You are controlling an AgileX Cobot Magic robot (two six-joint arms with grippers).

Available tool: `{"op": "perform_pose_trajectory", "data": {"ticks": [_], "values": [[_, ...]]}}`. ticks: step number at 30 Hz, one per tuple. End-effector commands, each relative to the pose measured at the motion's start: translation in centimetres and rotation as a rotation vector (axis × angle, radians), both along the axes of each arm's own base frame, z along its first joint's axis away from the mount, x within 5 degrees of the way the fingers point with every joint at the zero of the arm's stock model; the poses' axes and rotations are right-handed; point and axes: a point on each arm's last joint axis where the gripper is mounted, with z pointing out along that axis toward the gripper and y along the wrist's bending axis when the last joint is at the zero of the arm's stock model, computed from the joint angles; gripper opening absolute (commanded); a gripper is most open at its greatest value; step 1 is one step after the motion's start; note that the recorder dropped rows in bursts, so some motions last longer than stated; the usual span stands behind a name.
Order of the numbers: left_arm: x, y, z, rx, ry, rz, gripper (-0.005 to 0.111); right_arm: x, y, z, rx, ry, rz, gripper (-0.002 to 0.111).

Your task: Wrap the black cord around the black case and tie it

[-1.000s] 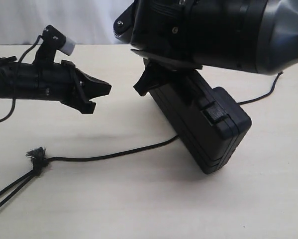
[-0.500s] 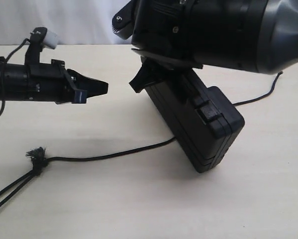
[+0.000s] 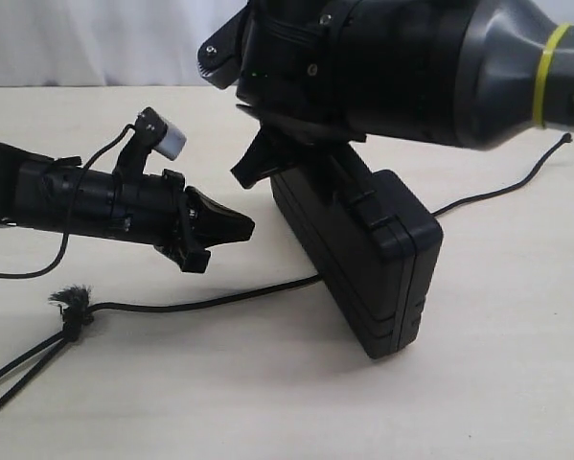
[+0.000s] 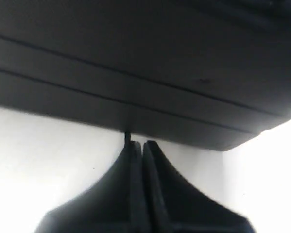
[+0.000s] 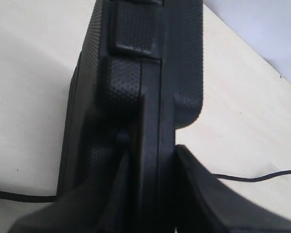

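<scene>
The black case (image 3: 363, 254) stands tilted on one corner on the table, its top edge held from above. My right gripper (image 3: 301, 158) is part open, gripping that edge; in the right wrist view its fingers (image 5: 189, 174) clamp both sides of the case (image 5: 150, 58). The black cord (image 3: 200, 304) runs from its frayed knot (image 3: 71, 299) along the table, under the case, and out on the right (image 3: 497, 192). My left gripper (image 3: 237, 228) is shut with nothing in it, hanging above the cord just left of the case. In the left wrist view its tips (image 4: 137, 144) point at the case's side (image 4: 150, 63).
The pale table (image 3: 267, 402) carries everything. Two more strands of the cord (image 3: 18, 376) trail from the knot to the lower left corner. A thin robot cable (image 3: 66, 240) loops beside the left arm. A white wall stands behind the table.
My left gripper has dropped lower and moved right, closer to the case. The right gripper has shifted the case a little to the left and stood it more upright.
</scene>
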Motion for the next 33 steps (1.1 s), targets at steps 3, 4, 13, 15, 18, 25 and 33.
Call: {"op": "perform_pose_trajectory", "data": {"ticks": [3,4,13,15,18,25,33], "values": [[0.4,-0.2,0.3,0.013,-0.045,-0.01,0.0,-0.2,0.3,-0.7,0.029,0.065,-0.006,0.031],[0.6,-0.2,0.4,0.011,-0.051,-0.011,0.0,-0.4,0.4,-0.8,0.035,0.079,-0.003,0.036],[0.8,-0.2,0.6,0.013,-0.062,-0.009,0.0,-2.5,2.5,-0.6,-0.002,0.068,0.097,0.051],[0.9,-0.2,0.6,0.015,-0.062,-0.008,0.0,-2.7,2.5,-0.3,-0.021,0.057,0.097,0.051],[0.8,-0.2,0.6,0.007,-0.062,-0.012,0.0,-2.9,2.0,0.4,-0.016,0.054,0.081,0.051],[0.6,-0.5,1.0,-0.036,-0.065,-0.041,0.0,-4.8,0.3,4.2,0.057,0.072,0.099,0.051],[0.6,-0.5,1.0,-0.036,-0.063,-0.039,0.0,-6.8,-2.0,7.7,0.128,0.083,0.095,0.051]]}}
